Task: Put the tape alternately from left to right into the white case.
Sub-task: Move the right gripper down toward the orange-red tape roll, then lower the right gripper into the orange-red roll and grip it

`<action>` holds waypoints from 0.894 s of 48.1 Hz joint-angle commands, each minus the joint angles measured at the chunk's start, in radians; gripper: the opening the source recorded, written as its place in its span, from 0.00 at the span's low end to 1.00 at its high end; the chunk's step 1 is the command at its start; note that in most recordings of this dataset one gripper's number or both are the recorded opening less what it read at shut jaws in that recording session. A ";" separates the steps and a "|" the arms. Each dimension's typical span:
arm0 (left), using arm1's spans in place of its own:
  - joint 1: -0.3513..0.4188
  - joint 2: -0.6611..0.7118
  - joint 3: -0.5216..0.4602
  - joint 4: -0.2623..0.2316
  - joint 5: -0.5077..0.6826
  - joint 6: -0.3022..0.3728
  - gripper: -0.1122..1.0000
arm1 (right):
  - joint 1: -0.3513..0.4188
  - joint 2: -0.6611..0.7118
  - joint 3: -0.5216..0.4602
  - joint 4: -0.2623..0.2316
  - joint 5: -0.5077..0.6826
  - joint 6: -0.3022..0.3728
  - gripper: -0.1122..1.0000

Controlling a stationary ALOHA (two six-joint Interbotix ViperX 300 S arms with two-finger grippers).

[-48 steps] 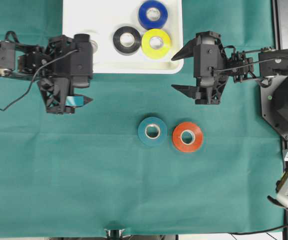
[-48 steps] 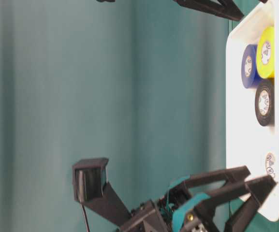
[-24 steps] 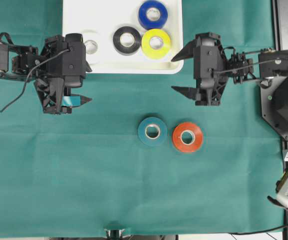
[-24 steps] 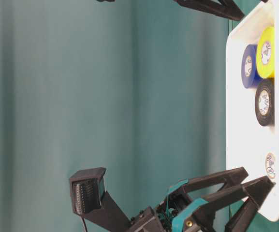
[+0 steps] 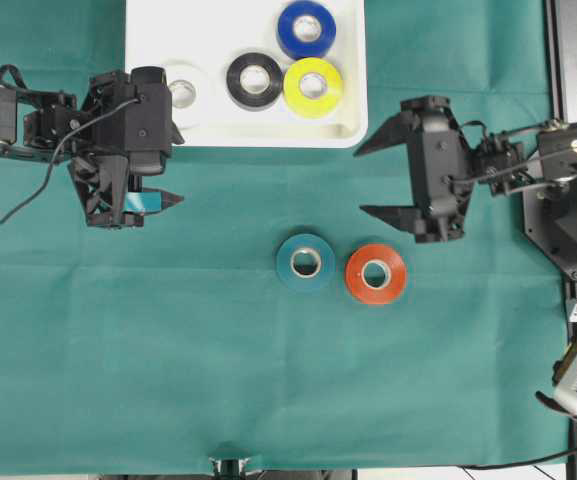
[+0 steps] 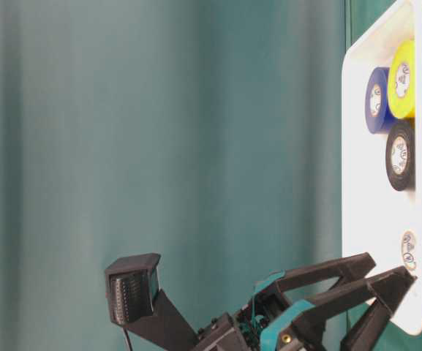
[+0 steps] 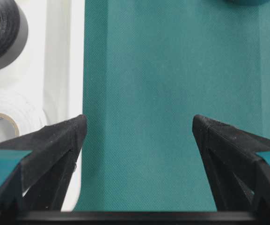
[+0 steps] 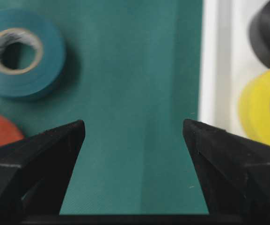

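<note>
open cloth [image 5: 218, 200] below white case [image 5: 148, 40] | teal roll [image 5: 305, 263], orange-red roll [image 5: 376, 274] obstruct centre

I count six tape rolls. Four lie inside the white case [image 5: 158, 40]: white [image 5: 180, 93], black [image 5: 254, 80], yellow [image 5: 313, 87], blue [image 5: 306, 29]. Two sit outside it, below: teal [image 5: 305, 263] and orange-red [image 5: 376, 274].

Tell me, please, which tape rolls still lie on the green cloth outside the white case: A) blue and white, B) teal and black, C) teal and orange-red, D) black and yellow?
C: the teal roll and the orange-red roll sit side by side on the cloth, while the other four lie in the white case.
</note>
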 commanded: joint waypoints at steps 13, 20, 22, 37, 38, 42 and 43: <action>-0.002 -0.018 -0.009 -0.003 -0.009 0.002 0.99 | 0.100 -0.071 0.037 0.008 -0.003 0.002 0.84; -0.003 -0.018 -0.008 -0.002 -0.009 0.000 0.99 | 0.109 -0.080 0.048 0.011 -0.002 0.028 0.84; -0.003 -0.018 -0.008 -0.003 -0.009 0.000 0.99 | 0.109 -0.078 0.049 0.011 -0.002 0.032 0.84; -0.003 -0.011 -0.008 -0.002 -0.009 0.000 0.99 | 0.161 -0.038 0.037 0.011 0.020 0.087 0.84; -0.002 -0.011 -0.009 -0.002 -0.009 0.000 0.99 | 0.166 -0.032 0.035 0.011 0.028 0.092 0.84; -0.002 -0.006 -0.012 -0.003 -0.009 0.000 0.99 | 0.181 -0.006 0.025 0.011 0.060 0.115 0.84; -0.003 -0.006 -0.012 -0.003 -0.009 0.000 0.99 | 0.183 0.002 0.020 0.011 0.066 0.121 0.84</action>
